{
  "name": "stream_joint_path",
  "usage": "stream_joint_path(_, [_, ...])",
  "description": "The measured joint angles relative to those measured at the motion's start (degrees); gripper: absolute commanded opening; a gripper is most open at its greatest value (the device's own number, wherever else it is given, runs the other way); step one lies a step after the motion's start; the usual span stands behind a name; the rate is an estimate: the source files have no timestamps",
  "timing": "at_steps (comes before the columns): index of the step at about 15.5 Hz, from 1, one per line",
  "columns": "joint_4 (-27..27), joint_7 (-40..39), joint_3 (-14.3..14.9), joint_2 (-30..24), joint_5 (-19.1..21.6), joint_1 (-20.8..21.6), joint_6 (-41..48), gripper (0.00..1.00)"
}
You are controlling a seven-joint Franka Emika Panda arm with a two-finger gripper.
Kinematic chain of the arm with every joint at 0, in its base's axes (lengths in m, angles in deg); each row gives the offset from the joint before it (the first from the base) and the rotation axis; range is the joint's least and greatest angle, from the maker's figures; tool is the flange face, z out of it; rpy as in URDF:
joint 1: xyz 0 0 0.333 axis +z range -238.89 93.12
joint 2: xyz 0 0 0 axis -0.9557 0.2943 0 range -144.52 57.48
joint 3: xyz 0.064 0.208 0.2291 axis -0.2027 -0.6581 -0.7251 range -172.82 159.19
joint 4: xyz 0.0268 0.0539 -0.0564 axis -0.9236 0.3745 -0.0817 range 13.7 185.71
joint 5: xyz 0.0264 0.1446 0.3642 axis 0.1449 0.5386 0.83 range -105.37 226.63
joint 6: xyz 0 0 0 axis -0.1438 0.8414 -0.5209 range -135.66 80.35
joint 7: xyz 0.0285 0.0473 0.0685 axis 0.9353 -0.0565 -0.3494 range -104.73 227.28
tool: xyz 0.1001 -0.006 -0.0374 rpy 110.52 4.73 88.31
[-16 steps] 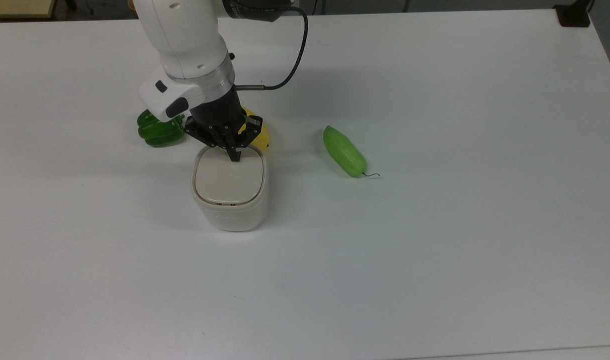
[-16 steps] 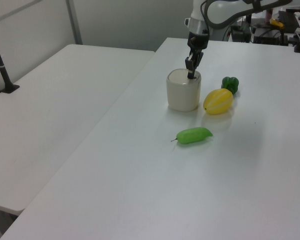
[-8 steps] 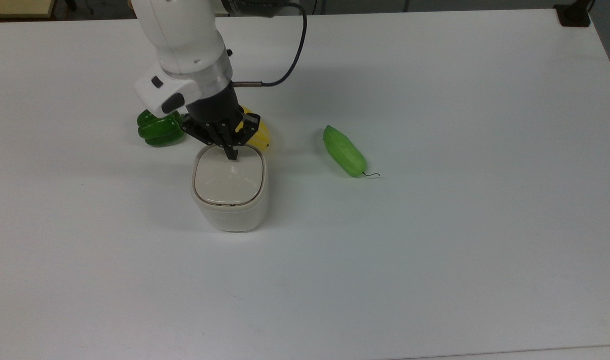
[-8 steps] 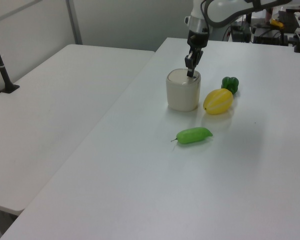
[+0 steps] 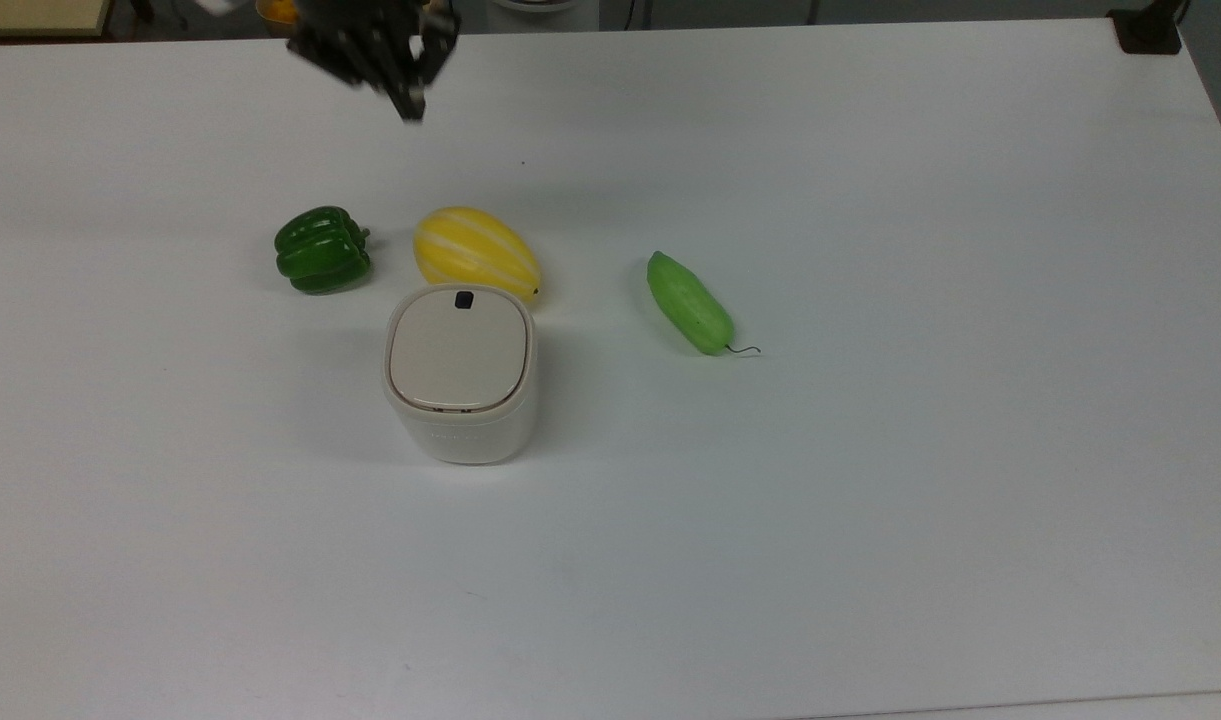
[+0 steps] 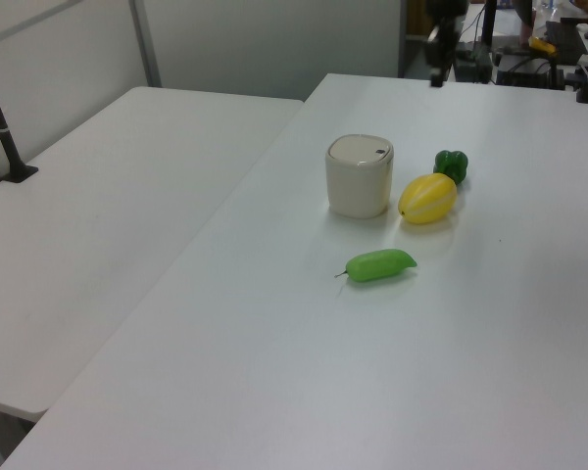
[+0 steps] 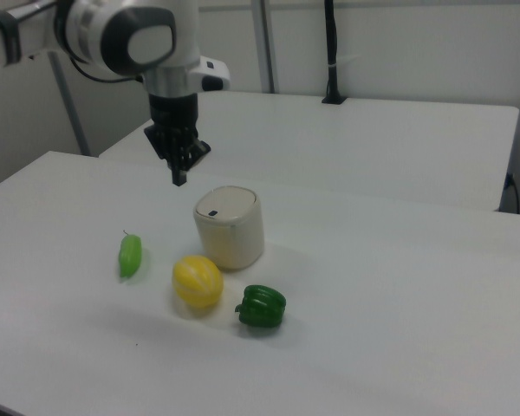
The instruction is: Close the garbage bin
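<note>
Garbage bin (image 5: pixel 460 375) is seen standing upright on the white surface (image 5: pixel 870 450) with its flat beige lid (image 5: pixel 457 349) lying level inside the rim, and a small black button (image 5: pixel 463 299) is shown at the lid edge that faces the yellow melon (image 5: pixel 476 252). The gripper (image 7: pixel 180 179) is held in the air with its jaws brought together to a narrow point; nothing is gripped and nothing is touched by them. In the right view the jaws are pointed downward above the bin and a little toward the right view's left, well apart from the lid; in the top view the gripper (image 5: pixel 407 105) is seen near the far edge of the surface, beyond the melon. The melon is placed just beside the bin, and whether the two touch cannot be told. A green bell pepper (image 5: pixel 321 250) is set near the melon, toward the top view's left, and a green cucumber (image 5: pixel 688 302) is laid apart, toward the top view's right. A second white table (image 6: pixel 108 196) is seen alongside in the left view, with a black post (image 6: pixel 2 127) standing on it, and pale walls are seen behind.
</note>
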Motion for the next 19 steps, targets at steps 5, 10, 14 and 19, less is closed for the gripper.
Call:
stream_joint_path(5, [0.87, -0.01, -0.05, -5.06, -6.11, -0.4, 8.67, 1.0])
stream_joint_path(10, [2.08, 0.04, -0.05, -5.7, -6.97, -0.4, 8.75, 1.0])
stream_joint_path(14, [2.16, 0.05, -0.07, -5.83, -8.47, -0.4, 8.76, 1.0])
stream_joint_path(19, [2.17, 0.78, -0.09, -5.82, -10.15, -0.38, 8.76, 1.0])
